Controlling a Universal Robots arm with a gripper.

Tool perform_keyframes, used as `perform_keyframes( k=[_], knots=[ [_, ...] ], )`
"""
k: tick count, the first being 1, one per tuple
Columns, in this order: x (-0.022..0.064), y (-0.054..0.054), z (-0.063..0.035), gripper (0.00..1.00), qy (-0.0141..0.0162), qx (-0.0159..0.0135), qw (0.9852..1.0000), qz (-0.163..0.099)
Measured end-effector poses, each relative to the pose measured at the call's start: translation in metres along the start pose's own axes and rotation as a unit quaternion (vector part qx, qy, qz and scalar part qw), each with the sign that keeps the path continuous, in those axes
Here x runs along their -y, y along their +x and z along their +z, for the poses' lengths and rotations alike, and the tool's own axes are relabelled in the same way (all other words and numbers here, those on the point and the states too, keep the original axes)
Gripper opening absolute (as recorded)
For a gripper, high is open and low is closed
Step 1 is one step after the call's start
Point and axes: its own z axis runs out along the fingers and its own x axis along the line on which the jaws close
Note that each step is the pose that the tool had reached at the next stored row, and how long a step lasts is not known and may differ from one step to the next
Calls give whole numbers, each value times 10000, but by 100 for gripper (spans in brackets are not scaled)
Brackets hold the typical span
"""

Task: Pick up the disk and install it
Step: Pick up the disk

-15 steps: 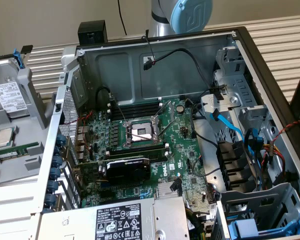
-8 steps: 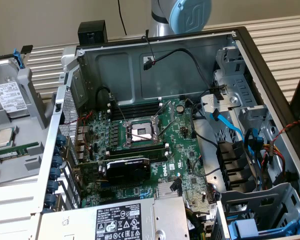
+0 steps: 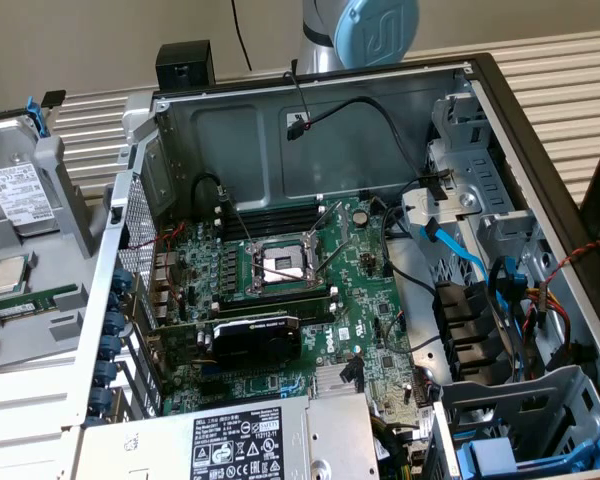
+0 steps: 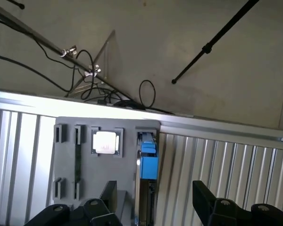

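Ribbed aluminium bench (image 3: 540, 70) is carrying a grey holder (image 4: 68, 162) and, on the exterior view's right of the holder, an open computer case (image 3: 310, 130). Above the holder the gripper (image 4: 153, 188) is hanging wide open. Its black fingers (image 4: 203, 195) are gripping nothing and touching nothing. The disk (image 4: 147, 162) is standing on edge in the holder's slot, blue frame showing, in line with the gap between the fingers. Just beside the disk a square processor chip (image 4: 105, 142) is lying flat in the holder, with a memory stick (image 3: 30, 303) lying near it. A white label (image 3: 18, 195) is showing on the disk — its print is too small to read.
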Motion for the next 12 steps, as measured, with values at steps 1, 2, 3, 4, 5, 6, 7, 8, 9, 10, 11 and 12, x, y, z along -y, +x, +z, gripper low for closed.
perform_keyframes(
  k=[1,2,3,4,5,6,7,8,9,10,11,12],
  knots=[
    [-12,-1,1,74,0,4,10000,0],
    [-12,2,2,74,1,6,10000,-1],
    [-10,5,2,74,1,7,10000,0],
    [-8,6,3,74,1,8,10000,8],
    [-8,5,5,74,0,9,10000,25],
    [-8,5,9,74,1,9,10000,46],
    [-6,6,13,74,1,11,10000,67],
    [-6,6,15,74,0,11,10000,90],
    [-4,6,18,74,0,12,9999,116],
    [-1,7,20,74,0,13,9999,134],
    [2,9,21,74,0,15,9999,140],
    [2,12,22,74,0,15,9999,140]
  ],
)
